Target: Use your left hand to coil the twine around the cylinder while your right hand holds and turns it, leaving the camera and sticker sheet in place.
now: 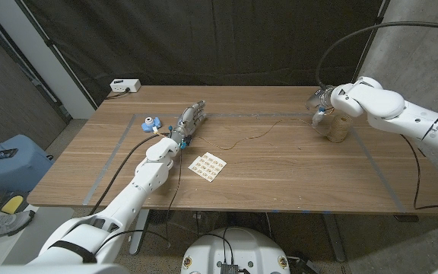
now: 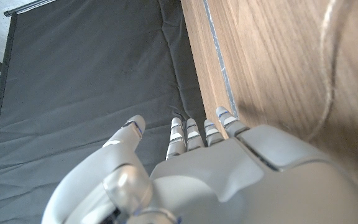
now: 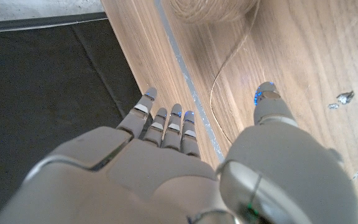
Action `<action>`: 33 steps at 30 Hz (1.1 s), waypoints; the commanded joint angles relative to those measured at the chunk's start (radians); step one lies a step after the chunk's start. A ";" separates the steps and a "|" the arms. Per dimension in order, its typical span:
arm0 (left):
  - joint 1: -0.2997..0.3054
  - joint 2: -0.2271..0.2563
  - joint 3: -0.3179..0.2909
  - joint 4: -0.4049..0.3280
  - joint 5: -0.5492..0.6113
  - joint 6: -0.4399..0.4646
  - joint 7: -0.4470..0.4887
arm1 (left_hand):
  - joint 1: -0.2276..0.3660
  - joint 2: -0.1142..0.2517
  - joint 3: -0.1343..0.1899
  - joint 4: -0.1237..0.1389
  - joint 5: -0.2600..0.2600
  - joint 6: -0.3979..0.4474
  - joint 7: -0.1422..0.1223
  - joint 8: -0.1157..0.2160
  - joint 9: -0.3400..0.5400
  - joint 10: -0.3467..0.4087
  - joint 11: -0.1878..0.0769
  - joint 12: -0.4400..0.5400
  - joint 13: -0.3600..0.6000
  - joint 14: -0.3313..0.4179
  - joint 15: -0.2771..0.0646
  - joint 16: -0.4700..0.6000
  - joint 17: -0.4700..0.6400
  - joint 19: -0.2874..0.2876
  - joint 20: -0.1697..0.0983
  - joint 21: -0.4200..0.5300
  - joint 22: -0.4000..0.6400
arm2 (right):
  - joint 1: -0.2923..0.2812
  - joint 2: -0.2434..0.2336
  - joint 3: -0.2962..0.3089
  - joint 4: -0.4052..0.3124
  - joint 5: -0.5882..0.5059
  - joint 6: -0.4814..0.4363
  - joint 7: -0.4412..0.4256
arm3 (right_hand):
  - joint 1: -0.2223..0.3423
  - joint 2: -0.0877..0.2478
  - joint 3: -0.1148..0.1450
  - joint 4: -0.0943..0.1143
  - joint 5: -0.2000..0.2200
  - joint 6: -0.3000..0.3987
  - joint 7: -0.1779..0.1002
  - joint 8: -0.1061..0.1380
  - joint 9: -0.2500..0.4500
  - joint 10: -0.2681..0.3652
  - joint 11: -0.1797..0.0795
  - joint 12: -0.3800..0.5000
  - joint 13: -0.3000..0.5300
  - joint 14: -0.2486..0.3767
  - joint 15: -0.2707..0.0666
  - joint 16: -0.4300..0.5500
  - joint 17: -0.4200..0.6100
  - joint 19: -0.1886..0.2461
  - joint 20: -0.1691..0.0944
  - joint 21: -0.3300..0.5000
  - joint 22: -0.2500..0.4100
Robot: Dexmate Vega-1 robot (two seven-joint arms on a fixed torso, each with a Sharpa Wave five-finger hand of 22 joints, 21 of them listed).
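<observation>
A: Nearest on head cam I see the sticker sheet [image 1: 207, 167], then L hand [image 1: 189, 122] w/ camera [image 1: 151, 122] beside it

B: L wrist: fingers [image 2: 185, 134] apart, holding nothing

A: R hand [image 1: 327, 102] by the cylinder [image 1: 336, 126]; R wrist shows spread fingers [image 3: 166, 124], twine [image 3: 229, 62] trailing off it

Even, soft overhead light; faint shadows under the left hand [image 1: 189, 121]; wrist views sharp, slightly blurred closest in.

cylinder [image 3: 213, 7]: cut off by edge | twine [image 1: 242, 139]: faint
</observation>
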 commanded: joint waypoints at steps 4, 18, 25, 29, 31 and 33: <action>0.000 -0.006 0.005 0.002 -0.003 -0.002 -0.007 | 0.009 0.002 0.003 -0.001 0.010 0.012 0.005 0.004 0.005 0.008 0.007 0.002 0.004 0.003 0.010 0.006 0.004 0.009 0.003 -0.003 0.003 | 0.027 0.019 -0.022 -0.001 -0.097 0.029 0.107 | 0.015 -0.004 0.012 0.005 -0.009 0.043 -0.008 0.016 0.008 0.018 0.019 0.020 0.014 0.008 0.025 0.004 0.006 -0.002 0.021 0.007 0.004; 0.000 -0.015 0.006 0.014 -0.009 -0.012 -0.018 | 0.010 0.002 0.003 0.001 0.010 0.024 0.007 0.007 0.006 0.009 0.006 0.002 0.005 0.004 0.011 0.006 0.004 0.009 0.004 -0.003 0.003 | 0.025 0.006 -0.027 -0.021 -0.169 0.077 0.125 | 0.032 -0.025 0.024 0.006 -0.017 0.134 -0.050 0.041 0.005 0.113 -0.055 0.058 0.028 0.047 0.043 0.019 0.003 -0.040 0.026 -0.002 0.003; 0.011 -0.020 0.002 0.014 -0.015 -0.015 -0.015 | 0.010 0.003 0.003 0.003 0.010 0.026 0.009 0.006 0.006 0.008 0.008 0.002 0.005 0.005 0.014 0.006 0.005 0.010 0.005 -0.003 0.003 | 0.039 0.038 -0.042 0.001 -0.198 0.091 0.203 | 0.033 -0.035 0.024 0.007 -0.015 0.127 -0.028 0.035 0.004 0.111 -0.041 0.051 0.028 0.041 0.043 0.017 0.003 -0.063 0.019 -0.006 0.002; 0.011 -0.025 0.000 0.026 -0.018 -0.023 -0.018 | 0.010 0.003 0.003 0.004 0.010 0.028 0.008 0.006 0.006 0.009 0.007 0.002 0.005 0.005 0.014 0.006 0.005 0.010 0.006 -0.003 0.003 | 0.053 0.059 -0.058 0.024 -0.212 0.107 0.243 | 0.032 -0.041 0.023 0.009 -0.013 0.108 -0.014 0.026 0.003 0.091 -0.031 0.039 0.029 0.027 0.050 0.012 0.002 -0.074 0.025 -0.005 0.002; 0.009 -0.028 -0.002 0.034 -0.021 -0.027 -0.020 | 0.010 0.003 0.003 0.005 0.009 0.029 0.009 0.006 0.007 0.008 0.008 0.002 0.005 0.005 0.015 0.006 0.005 0.010 0.005 -0.003 0.003 | 0.062 0.066 -0.066 0.036 -0.218 0.121 0.255 | 0.031 -0.041 0.023 0.009 -0.013 0.105 -0.013 0.025 0.003 0.090 -0.030 0.038 0.029 0.026 0.051 0.012 0.002 -0.075 0.027 -0.005 0.002; 0.008 -0.031 -0.003 0.043 -0.022 -0.030 -0.022 | 0.010 0.002 0.003 0.005 0.009 0.029 0.008 0.006 0.007 0.009 0.007 0.002 0.005 0.005 0.013 0.006 0.005 0.011 0.005 -0.003 0.003 | 0.074 0.077 -0.074 0.051 -0.219 0.136 0.273 | 0.031 -0.042 0.023 0.010 -0.012 0.103 -0.012 0.024 0.003 0.087 -0.024 0.036 0.029 0.024 0.052 0.011 0.002 -0.078 0.026 -0.005 0.002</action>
